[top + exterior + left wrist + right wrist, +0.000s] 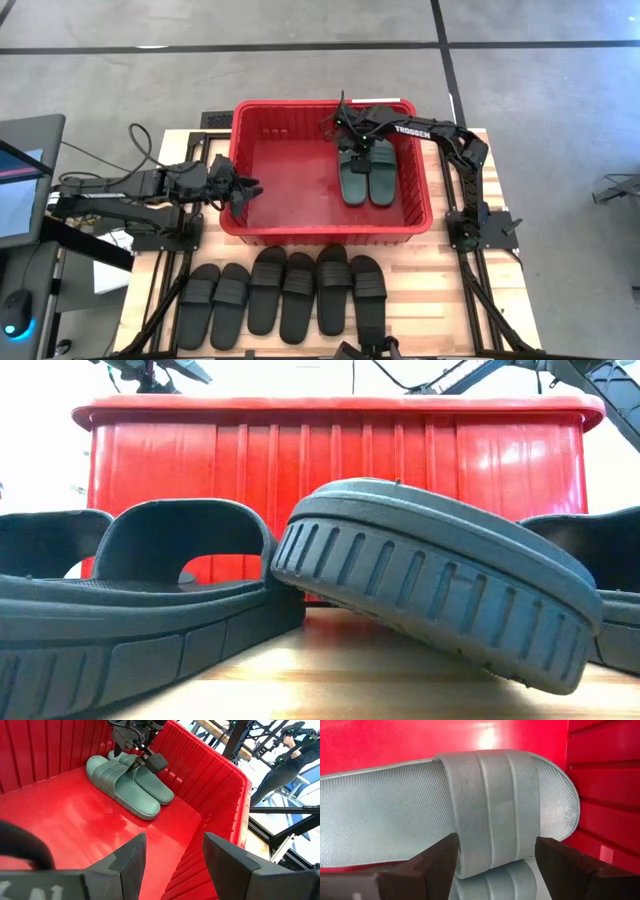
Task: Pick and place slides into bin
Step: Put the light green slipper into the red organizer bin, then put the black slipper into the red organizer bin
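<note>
Two teal-green slides [367, 172] lie side by side on the floor of the red bin [325, 232], in its right part, soles down; they also show in the left wrist view [130, 782]. My right gripper [352, 140] is open, low over their far ends; in its wrist view its fingers [496, 840] stand on either side of one slide's ribbed strap [495, 820]. My left gripper [245, 192] is open and empty over the bin's left part [175, 845]. Several black slides [285, 295] lie in a row on the table in front of the bin. My right gripper comes at the teal slide's strap from above with open fingers [440, 857]. I cannot tell whether they touch the strap or the footbed. The slide lies flat on the bin's floor.
The bin's left half floor [75, 825] is bare red plastic. In the low view a black slide [440, 580] lies tilted, leaning on its neighbour [150, 600], before the bin's near wall [330, 450]. A monitor [20, 180] and cables sit left of the table.
</note>
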### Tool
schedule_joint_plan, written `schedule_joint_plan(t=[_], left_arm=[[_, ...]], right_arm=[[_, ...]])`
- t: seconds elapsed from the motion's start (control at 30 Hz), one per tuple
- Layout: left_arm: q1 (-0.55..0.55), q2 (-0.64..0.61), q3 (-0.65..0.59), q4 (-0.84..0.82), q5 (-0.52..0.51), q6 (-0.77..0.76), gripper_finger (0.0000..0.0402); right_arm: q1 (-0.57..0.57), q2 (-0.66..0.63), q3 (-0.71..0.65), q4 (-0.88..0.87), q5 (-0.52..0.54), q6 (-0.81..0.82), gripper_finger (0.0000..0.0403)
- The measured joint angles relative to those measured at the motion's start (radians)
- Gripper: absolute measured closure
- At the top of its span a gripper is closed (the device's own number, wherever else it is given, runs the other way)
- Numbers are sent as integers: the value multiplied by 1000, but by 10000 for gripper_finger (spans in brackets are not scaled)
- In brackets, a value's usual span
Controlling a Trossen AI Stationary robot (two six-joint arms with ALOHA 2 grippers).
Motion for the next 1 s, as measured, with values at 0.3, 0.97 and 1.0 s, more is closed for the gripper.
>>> schedule_joint_plan(t=[0.3,0.97,1.0], left_arm=[[0,0,0,0,20,0,219],[0,0,0,1,70,33,219],[0,0,0,3,89,40,219]], right_arm=[[7,-1,0,-51,9,39,152],[114,-2,384,-562,-282,137,152],[134,-2,406,-585,-314,152,152]])
